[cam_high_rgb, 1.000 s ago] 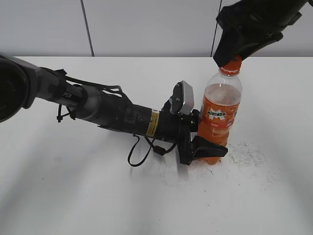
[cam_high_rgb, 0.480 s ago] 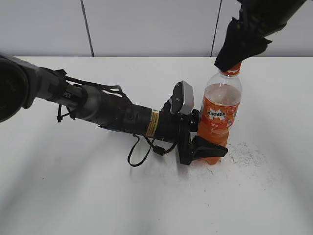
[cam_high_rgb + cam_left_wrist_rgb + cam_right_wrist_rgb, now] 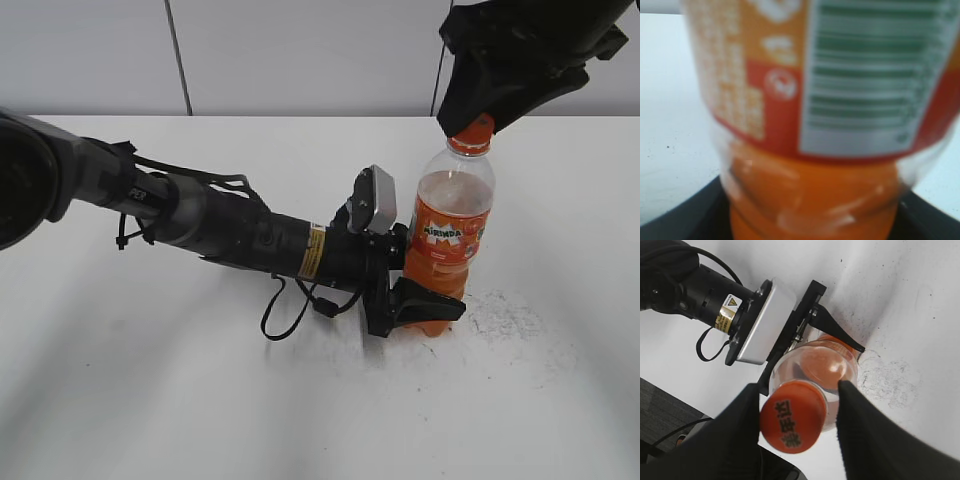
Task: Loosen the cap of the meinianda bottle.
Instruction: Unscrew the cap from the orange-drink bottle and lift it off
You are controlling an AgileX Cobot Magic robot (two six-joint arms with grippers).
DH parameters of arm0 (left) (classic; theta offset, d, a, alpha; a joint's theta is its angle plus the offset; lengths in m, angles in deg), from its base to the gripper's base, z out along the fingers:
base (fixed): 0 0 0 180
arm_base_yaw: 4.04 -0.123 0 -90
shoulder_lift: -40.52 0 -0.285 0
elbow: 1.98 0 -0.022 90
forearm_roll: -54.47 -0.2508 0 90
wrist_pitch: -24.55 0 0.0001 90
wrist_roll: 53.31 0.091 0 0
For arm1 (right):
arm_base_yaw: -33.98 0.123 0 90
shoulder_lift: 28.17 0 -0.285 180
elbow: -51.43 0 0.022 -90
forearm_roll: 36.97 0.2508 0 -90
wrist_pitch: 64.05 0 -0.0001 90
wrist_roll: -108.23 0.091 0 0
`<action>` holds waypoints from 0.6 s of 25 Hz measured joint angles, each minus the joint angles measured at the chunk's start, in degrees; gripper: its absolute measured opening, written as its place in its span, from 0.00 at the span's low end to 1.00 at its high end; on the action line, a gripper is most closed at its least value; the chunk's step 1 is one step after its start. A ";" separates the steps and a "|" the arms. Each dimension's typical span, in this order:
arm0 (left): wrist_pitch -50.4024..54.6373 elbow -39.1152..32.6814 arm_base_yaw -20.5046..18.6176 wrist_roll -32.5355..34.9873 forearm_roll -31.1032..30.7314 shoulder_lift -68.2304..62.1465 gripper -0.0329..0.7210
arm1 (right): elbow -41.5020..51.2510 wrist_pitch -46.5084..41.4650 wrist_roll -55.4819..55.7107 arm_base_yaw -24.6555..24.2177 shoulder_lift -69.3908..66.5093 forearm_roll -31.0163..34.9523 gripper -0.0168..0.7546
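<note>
Standing upright on the white table [image 3: 200,400], the Mirinda bottle [image 3: 448,240] is clamped low by the left gripper [image 3: 415,300] to steady it, while the right gripper [image 3: 797,410] straddles the orange cap [image 3: 792,422], fingers not visibly closed.

The meinianda bottle [image 3: 451,235] is clear glossy plastic with a printed label, blurred up close and seemingly slick film. Its cap [image 3: 792,423] is smooth orange plastic. The fingers [image 3: 867,440] look matt black. The white tabletop [image 3: 200,400] is matt, scuffed with dark specks.
</note>
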 joint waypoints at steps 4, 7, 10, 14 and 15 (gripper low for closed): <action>0.00 0.00 0.00 0.00 0.05 0.00 0.72 | 0.00 -0.07 -2.16 0.00 0.00 0.02 0.37; 0.00 0.00 0.00 0.00 0.05 0.00 0.72 | 0.00 -0.07 -11.08 0.00 0.00 0.29 0.37; -0.02 0.00 0.00 0.00 0.00 0.00 0.72 | 0.00 -0.18 -27.85 0.00 0.00 0.61 0.37; -0.02 0.00 0.00 0.00 0.00 0.00 0.72 | 0.00 -0.45 -43.29 0.00 0.00 0.96 0.37; -0.02 0.00 0.00 0.00 0.00 0.00 0.72 | 0.00 -0.42 -44.14 0.00 0.00 0.96 0.37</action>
